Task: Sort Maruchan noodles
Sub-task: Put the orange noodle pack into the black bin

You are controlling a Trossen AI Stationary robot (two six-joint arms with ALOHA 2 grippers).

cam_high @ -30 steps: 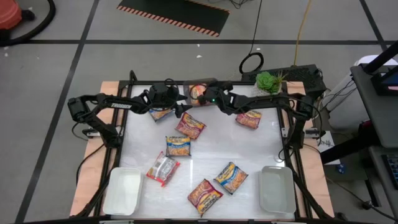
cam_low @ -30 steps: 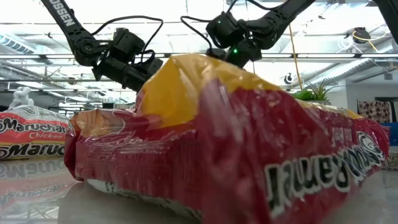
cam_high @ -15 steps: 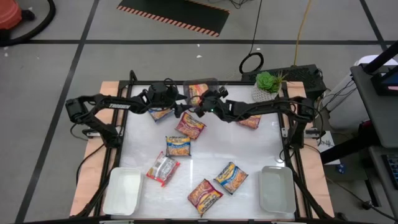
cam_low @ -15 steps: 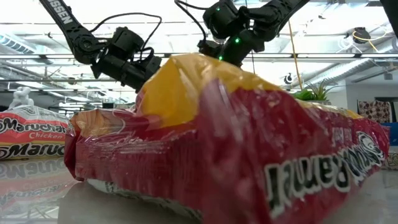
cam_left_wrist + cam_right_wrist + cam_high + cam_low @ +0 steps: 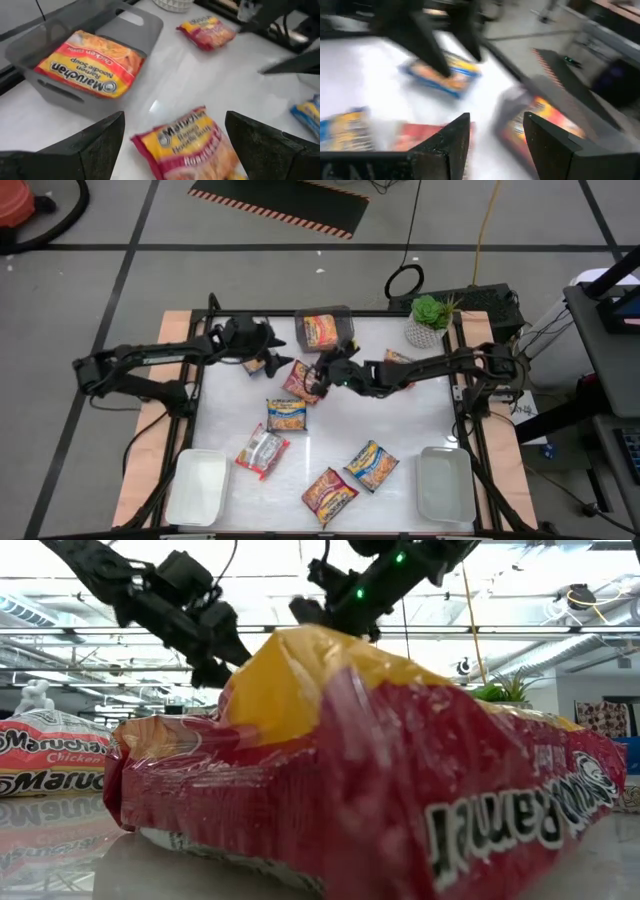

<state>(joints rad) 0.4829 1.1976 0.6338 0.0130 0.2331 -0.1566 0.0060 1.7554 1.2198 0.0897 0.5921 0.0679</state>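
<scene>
Both sets of jaws were spread and empty. Left gripper (image 5: 272, 362) had its fingers wide over the table's far left, right gripper (image 5: 322, 377) had a narrower gap hovering at the red packet (image 5: 303, 381) just in front of the grey bin (image 5: 326, 330). That bin already held one orange packet (image 5: 90, 64). The other noodle packets were scattered across the table, none in either white tray (image 5: 198, 485). I'd say drop straight over the red packet's short sides, pinch at the middle so the slippery wrapper doesn't slide, and keep clear of the left arm.
</scene>
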